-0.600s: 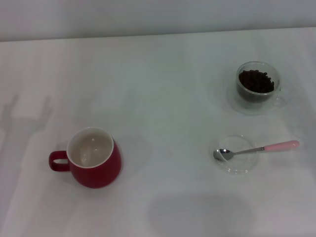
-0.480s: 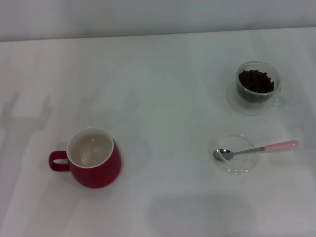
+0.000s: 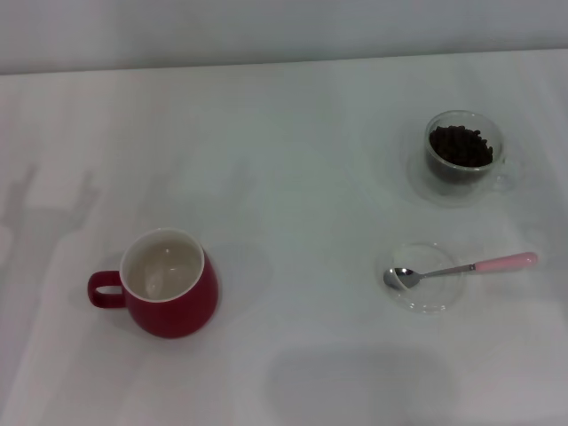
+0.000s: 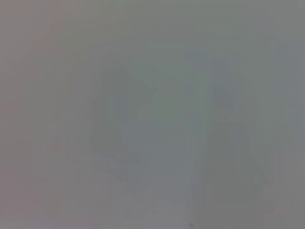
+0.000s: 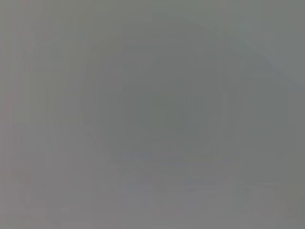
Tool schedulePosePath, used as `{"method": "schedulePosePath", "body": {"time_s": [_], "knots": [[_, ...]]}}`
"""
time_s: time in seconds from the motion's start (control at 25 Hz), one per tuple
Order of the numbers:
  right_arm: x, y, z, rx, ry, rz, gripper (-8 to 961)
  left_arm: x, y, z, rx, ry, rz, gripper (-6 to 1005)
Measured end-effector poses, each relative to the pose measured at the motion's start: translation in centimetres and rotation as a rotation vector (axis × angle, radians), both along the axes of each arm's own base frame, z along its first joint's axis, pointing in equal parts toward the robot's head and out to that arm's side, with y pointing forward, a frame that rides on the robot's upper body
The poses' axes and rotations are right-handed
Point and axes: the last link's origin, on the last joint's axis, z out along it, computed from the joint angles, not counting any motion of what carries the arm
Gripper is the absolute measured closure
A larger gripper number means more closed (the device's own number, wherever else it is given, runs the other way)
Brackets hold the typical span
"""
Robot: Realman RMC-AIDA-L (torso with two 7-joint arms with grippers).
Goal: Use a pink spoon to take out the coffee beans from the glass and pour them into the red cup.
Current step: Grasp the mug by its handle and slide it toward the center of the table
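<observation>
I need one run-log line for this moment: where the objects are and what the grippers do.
pink spoon: bowl in saucer, untouched | coffee beans: in glass | red cup: empty, upright | grippers: none in view | scooping: not begun

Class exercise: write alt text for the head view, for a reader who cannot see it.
On a white table, a glass of coffee beans stands at the right behind a pink spoon resting on a clear saucer; an empty red cup sits at the left.

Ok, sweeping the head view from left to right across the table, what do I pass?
Red cup → clear saucer with the pink spoon resting across it. The glass of coffee beans sits farther back, over the same stretch as the saucer and spoon.
</observation>
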Motion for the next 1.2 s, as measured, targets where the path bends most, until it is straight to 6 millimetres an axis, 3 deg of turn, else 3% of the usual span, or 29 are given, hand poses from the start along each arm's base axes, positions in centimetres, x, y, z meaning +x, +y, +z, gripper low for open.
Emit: {"method": "schedulePosePath", "body": {"time_s": [0.36,0.64,0.72,0.76,1.0,1.2], "knots": [[-0.4,0.4,-0.2,0.000,0.006,0.014,257,-0.8,-1.0,0.4,0.008,0.021,0.007,153],[-0.3,0.3,-0.1,-0.003,0.004,0.012,260,-2.7,-6.0,-0.1,-0.011,0.019,0.030,152],[-0.2,0.3,-0.1,-0.001,0.001,0.010,261,-2.9,-6.5,0.0,-0.012,0.020,0.028,152],[-0.2,0.3,-0.1,-0.001,0.000,0.010,261,-3.4,-8.5,-0.1,-0.020,0.025,0.030,152],[-0.4,0.4,0.0,0.004,0.005,0.019,263,-4.6,-10.7,-1.3,-0.092,0.030,0.100,152],[-0.3,0.4,-0.1,0.008,0.018,0.013,265,-4.9,-11.4,-3.0,-0.189,0.035,0.134,152]]}}
